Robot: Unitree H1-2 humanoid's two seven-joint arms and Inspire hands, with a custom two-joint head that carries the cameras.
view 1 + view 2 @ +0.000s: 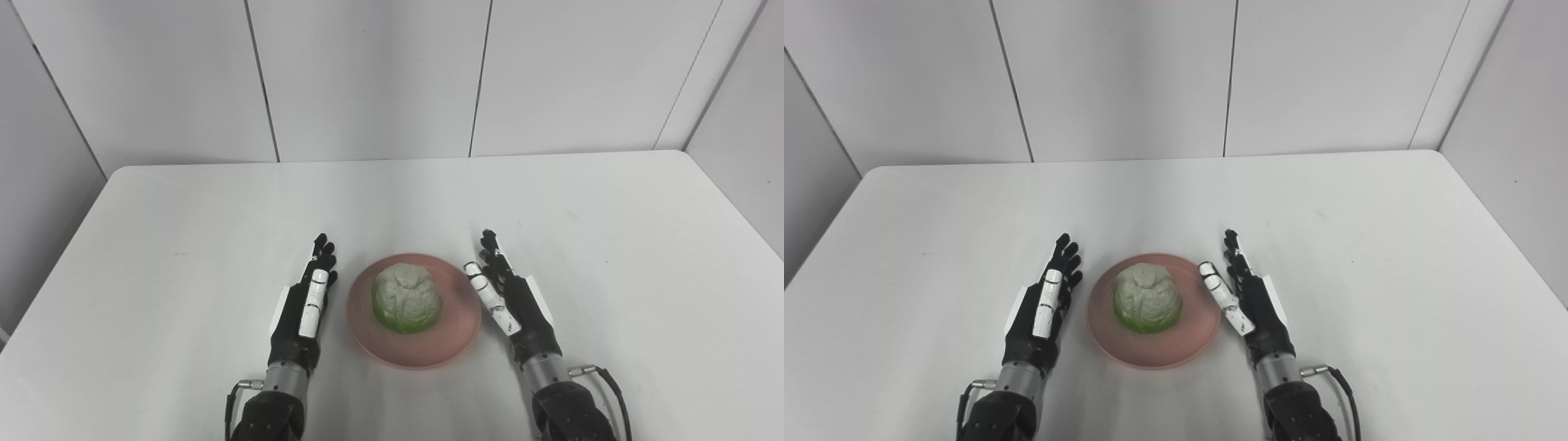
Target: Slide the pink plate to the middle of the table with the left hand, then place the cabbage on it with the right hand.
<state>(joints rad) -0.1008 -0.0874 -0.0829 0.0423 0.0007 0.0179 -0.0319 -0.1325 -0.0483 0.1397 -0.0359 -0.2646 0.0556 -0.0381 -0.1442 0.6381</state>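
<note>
Left eye view: pink plate (pixel 414 334) lying near the middle of the desk (pixel 184 214), somewhat toward the near edge, with the cabbage (pixel 407 298) sitting on it, slightly toward the plate's far side. Left hand (pixel 306 309) just beside the plate's left rim, not touching, fingers (pixel 323 254) straight, held together, pointing toward the far edge, holding nothing. Right hand (pixel 511 300) just beside the right rim, fingers likewise extended and close together, tilted a little toward the plate, empty. Right eye view: same layout, plate (pixel 1151 349) between both hands, cabbage (pixel 1146 298) resting upright, green at its base, pale on top. Left hand (pixel 1044 306) and right hand (pixel 1249 303) about equally near the plate, one on each side, palms facing inward. Cabbage lying inward and level with the fingertips of either hand, roundish, no clear long axis. Judged from this: neither step apparently done yet, cabbage still to grasp; coming move likely the right hand reaching over the rim to the cabbage.
</note>
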